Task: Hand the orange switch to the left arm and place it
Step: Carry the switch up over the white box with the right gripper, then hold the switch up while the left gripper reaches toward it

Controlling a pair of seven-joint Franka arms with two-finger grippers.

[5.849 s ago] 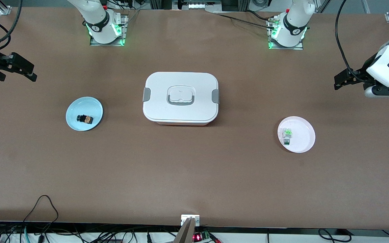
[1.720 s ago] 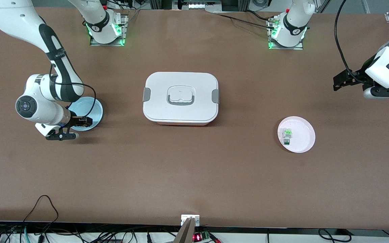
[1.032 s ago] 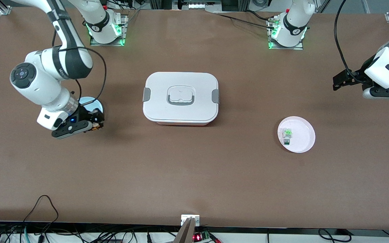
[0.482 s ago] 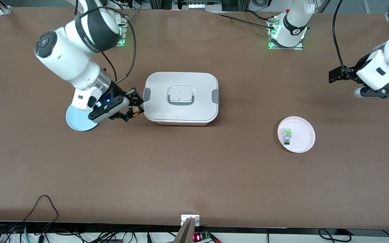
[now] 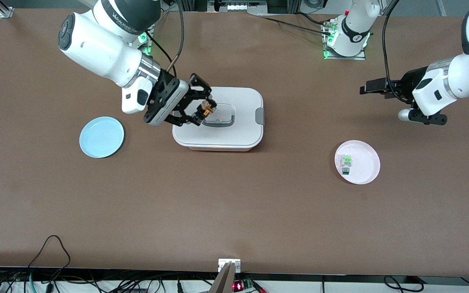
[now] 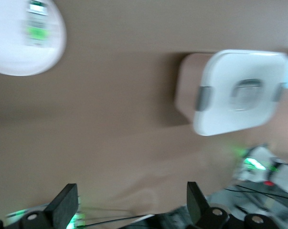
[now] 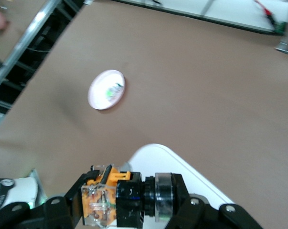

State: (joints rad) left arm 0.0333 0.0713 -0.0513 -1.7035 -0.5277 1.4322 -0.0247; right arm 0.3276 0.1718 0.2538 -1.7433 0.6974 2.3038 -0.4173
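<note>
My right gripper (image 5: 204, 109) is shut on the orange switch (image 5: 206, 108) and holds it in the air over the lid of the white box (image 5: 238, 132), by the handle recess. In the right wrist view the switch (image 7: 105, 200) lies clamped end to end in the right gripper (image 7: 132, 206), with a corner of the box (image 7: 182, 164) below it. My left gripper (image 5: 371, 88) is open and empty, over bare table toward the left arm's end of the box. In the left wrist view its fingers (image 6: 66, 210) stand wide apart and the box (image 6: 239, 90) lies ahead.
An empty blue plate (image 5: 101, 136) lies toward the right arm's end. A pale pink plate (image 5: 362, 171) with a green-and-white component (image 5: 345, 162) lies toward the left arm's end, nearer the camera than the box; it shows in both wrist views (image 6: 10, 52) (image 7: 100, 93).
The right gripper took the switch off the blue plate, lifted it and carried it over the box lid. The left arm has swung in toward the box.
</note>
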